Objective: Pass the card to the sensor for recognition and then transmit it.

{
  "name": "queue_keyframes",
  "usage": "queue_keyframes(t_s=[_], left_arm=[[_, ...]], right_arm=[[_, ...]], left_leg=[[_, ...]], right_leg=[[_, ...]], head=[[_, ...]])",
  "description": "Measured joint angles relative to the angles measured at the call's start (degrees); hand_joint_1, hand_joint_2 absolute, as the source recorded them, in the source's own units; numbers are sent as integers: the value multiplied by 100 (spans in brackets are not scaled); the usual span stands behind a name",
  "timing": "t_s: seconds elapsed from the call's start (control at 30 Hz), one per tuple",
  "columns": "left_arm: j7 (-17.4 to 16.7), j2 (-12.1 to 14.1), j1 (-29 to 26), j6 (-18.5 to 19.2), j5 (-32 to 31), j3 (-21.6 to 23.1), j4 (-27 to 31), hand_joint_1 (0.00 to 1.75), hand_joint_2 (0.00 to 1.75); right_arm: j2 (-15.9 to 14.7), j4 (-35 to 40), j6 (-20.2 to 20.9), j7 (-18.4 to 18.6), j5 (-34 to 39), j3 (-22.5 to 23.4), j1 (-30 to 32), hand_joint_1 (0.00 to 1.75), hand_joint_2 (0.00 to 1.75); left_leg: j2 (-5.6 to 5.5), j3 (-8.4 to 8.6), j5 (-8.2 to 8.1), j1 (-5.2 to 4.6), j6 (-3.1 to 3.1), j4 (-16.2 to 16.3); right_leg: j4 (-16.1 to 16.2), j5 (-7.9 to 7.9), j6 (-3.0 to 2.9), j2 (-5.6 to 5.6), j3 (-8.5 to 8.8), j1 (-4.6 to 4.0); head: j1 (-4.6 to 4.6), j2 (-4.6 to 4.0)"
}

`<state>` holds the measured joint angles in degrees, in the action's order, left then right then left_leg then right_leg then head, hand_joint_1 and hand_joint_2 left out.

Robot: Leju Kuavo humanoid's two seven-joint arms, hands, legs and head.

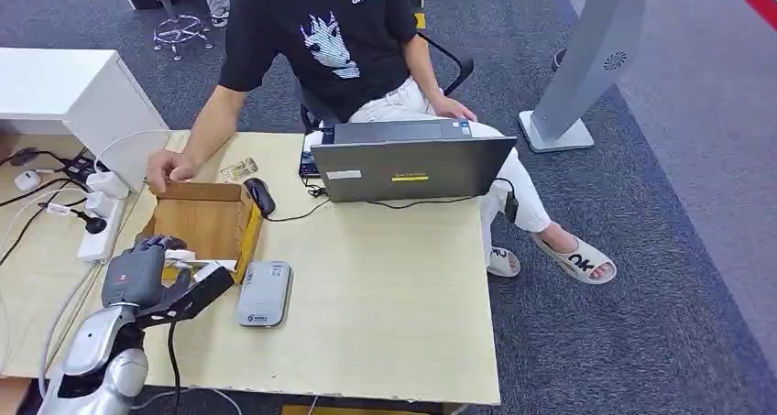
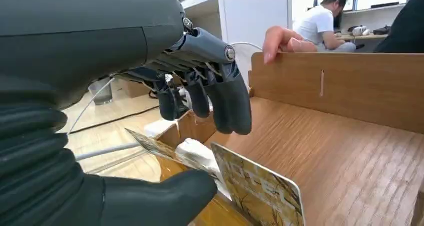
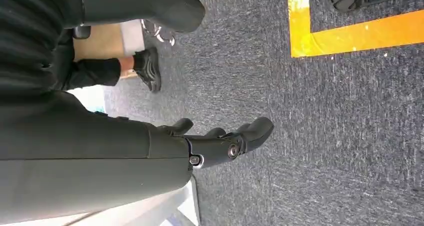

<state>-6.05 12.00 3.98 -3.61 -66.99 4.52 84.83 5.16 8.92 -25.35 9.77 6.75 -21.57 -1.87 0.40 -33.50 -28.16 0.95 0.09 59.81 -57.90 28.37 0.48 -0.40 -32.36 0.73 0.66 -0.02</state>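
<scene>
Head view: wooden box holds cards beneath left hand.

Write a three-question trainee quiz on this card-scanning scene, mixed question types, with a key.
1. True or false: the left hand is at the near edge of the wooden tray.
2. Multiple choice: the grey card reader lies (A) inside the tray, (B) on the table beside the tray, (C) on the laptop.
3. Fill in: in the left wrist view, a patterned card stands on edge just past the thumb, below the ____.

Key: 1 true; 2 B; 3 fingers.
</scene>
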Motion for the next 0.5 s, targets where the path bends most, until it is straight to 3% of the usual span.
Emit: queue_keyframes(t_s=[0.07,0.5], left_arm=[[13,0,28,9,-2,4,-46,175,175],[77,-2,81,39,7,35,-133,175,175]], right_arm=[[0,0,0,0,0,-2,0,0,175],[-2,0,9,0,0,-11,-1,0,175]], left_leg=[[0,0,0,0,0,0],[0,0,0,0,0,0]], right_leg=[[0,0,0,0,0,0],[0,0,0,0,0,0]], head=[[0,0],[0,0]])
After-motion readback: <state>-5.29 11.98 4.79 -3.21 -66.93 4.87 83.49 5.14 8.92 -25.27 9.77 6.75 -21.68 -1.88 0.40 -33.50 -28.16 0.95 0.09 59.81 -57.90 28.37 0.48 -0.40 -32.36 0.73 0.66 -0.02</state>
